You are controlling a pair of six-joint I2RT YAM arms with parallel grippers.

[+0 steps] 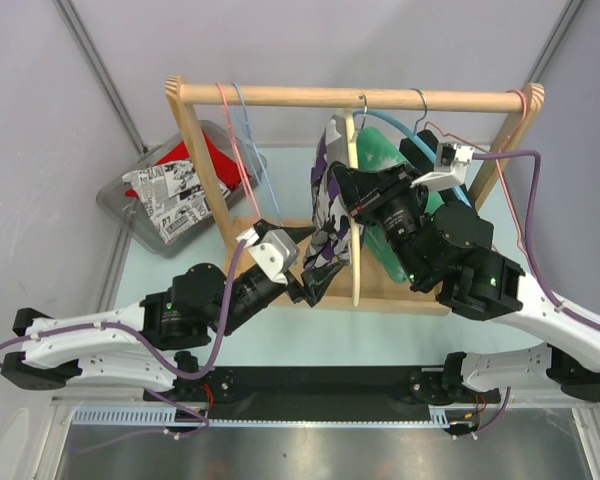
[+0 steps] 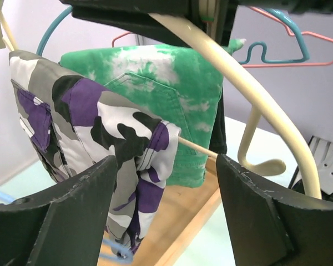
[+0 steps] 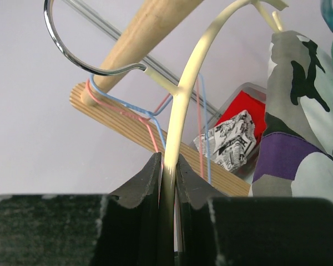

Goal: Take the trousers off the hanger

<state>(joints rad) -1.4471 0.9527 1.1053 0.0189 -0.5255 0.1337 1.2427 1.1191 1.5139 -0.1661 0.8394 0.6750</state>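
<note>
Purple, white and black camouflage cloth, the trousers (image 1: 328,215), hangs folded over the thin lower bar of the cream hanger (image 3: 180,105), below the wooden rail (image 1: 350,97). The right gripper (image 3: 167,163) is clamped on the curved arm of this hanger, and the plastic is squeezed between its two fingers. From this gripper the trousers lie beyond the fingertips and off to one side, and they do not touch it.

The left gripper (image 2: 166,163) has its fingers apart and holds nothing. The trousers are straight ahead of it, just past the fingertips and more toward one finger. Their long axis drops downward from the bar, so the cloth stands upright across the open gap. I judge the left arm is the nearer one to the loose lower end, so the pull belongs to it. It needs only a short advance before it closes. A green garment (image 2: 172,77) hangs close behind and could be pinched too.
</note>
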